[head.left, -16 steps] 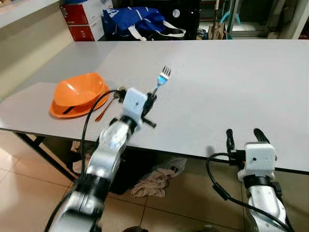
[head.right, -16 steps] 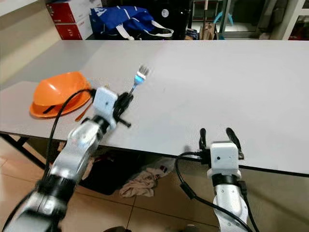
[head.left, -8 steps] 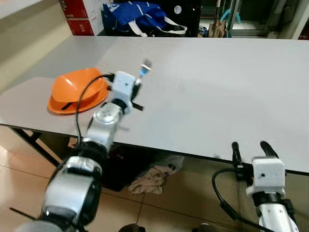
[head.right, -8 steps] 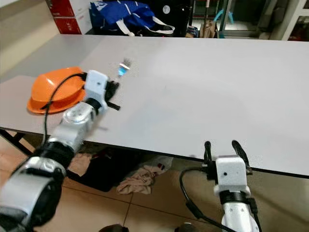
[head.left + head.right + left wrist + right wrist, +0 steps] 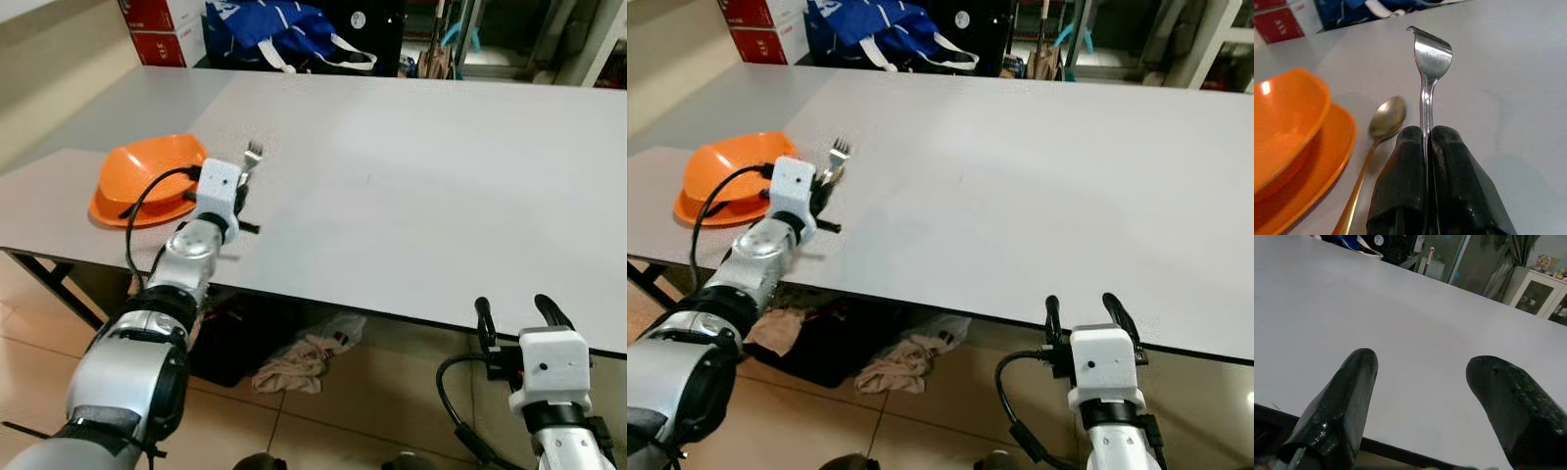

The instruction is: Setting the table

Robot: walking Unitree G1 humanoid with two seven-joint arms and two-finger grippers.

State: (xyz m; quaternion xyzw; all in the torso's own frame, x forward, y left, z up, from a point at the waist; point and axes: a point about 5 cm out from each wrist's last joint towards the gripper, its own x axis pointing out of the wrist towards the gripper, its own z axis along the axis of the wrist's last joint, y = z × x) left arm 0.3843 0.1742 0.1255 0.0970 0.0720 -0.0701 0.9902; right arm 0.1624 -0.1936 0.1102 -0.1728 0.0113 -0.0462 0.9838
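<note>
In the left eye view, a metal fork [image 5: 253, 155] is held nearly level, tines pointing away, by the left gripper [image 5: 241, 183], which is pinched tight on the handle above the grey table [image 5: 411, 186]. An orange bowl [image 5: 147, 171] on an orange plate [image 5: 122, 211] is seen at about nine o'clock of the gripper, just beside it. The right gripper [image 5: 516, 318] is found at five o'clock of the scene, at the table's near edge, with its fingers spread apart.

In the right eye view, a blue bag [image 5: 877, 29] and red boxes [image 5: 759, 29] are seen beyond the table's far edge, at eleven o'clock.

In the left wrist view, the fork's handle is clamped between the black fingers [image 5: 1400, 186]. A gold spoon [image 5: 1376, 142] (bowl upward) lies on the table between fork and plate, close to the plate's rim.

In the right wrist view, the two fingers [image 5: 1339, 409] are held wide apart, with the tabletop beyond them.
</note>
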